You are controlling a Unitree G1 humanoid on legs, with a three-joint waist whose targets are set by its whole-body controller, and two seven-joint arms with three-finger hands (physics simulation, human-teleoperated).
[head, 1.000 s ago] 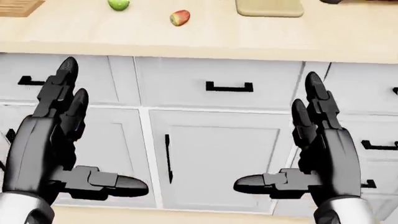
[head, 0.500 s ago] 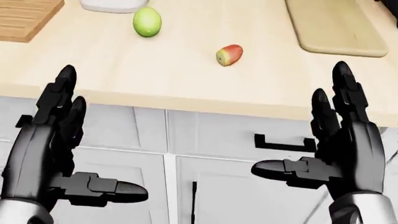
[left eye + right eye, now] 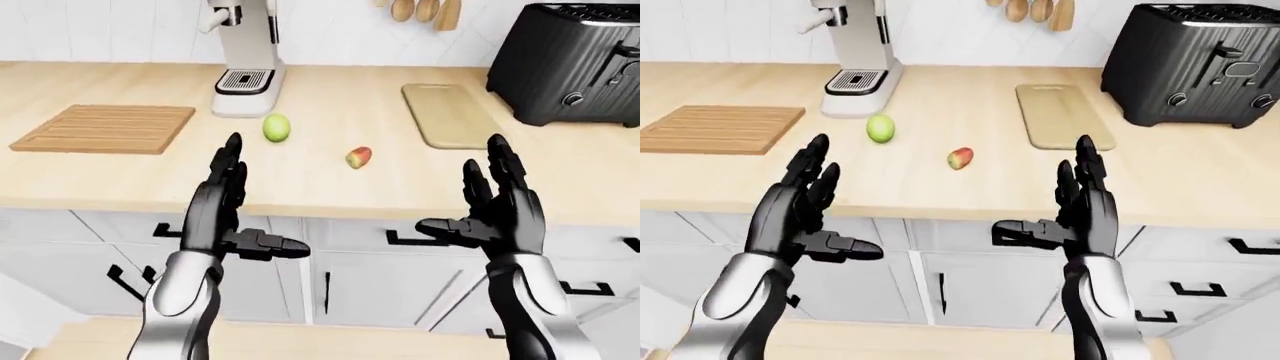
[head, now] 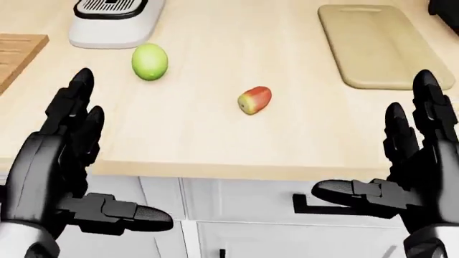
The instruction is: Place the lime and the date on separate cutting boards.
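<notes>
Both hands — left hand, right hand — are spread, empty; next I reach for the lime.

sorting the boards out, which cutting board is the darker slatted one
The cutting board at the left; the other board, by the toaster, is pale and smooth.

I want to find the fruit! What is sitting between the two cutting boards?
In the left-eye view, the lime and the date lie on the counter between the dark wooden board and the pale board, beside the coffee machine.
</notes>
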